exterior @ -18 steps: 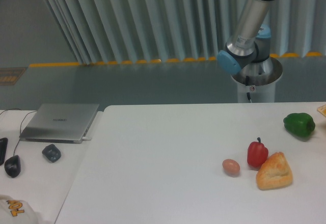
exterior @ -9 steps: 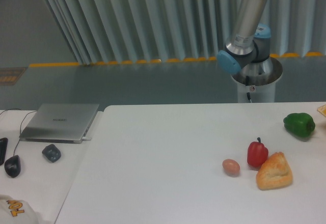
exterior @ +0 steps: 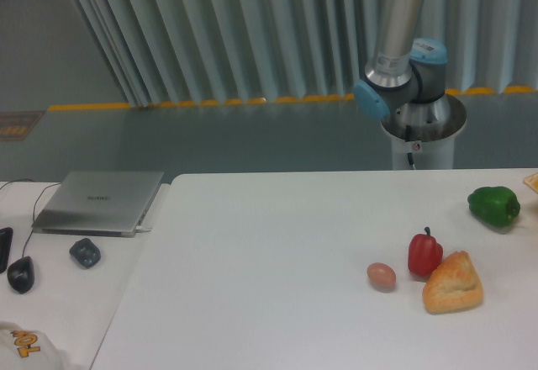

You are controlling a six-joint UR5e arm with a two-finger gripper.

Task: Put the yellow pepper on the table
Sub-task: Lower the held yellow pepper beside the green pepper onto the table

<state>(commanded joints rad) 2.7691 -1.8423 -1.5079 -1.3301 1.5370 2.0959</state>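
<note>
Room: pale pleated curtains hang behind, above a grey floor with a yellow strip.
Table (exterior: 252,286): large, white, rounded at its near-left corner; it fills the lower frame.
Arm (exterior: 395,42): only the pedestal, a blue-capped joint and a grey link show beyond the table's far edge, the link running out of the top of the frame.
Gripper: out of the frame, so I cannot tell whether its jaws are open or what they hold.
Yellow pepper: not visible anywhere; likely up with the unseen gripper, though that is a guess.
Key relation: which way the pepper lies from the jaws cannot be judged; the bare table centre and left look the easiest drop spot.
Right side: red pepper (exterior: 424,253) beside a bread piece (exterior: 454,283), a brown egg (exterior: 381,276) near them, green pepper (exterior: 493,205) by the right edge.
Side desk: grey laptop (exterior: 101,201), small dark objects near its left edge.
</note>
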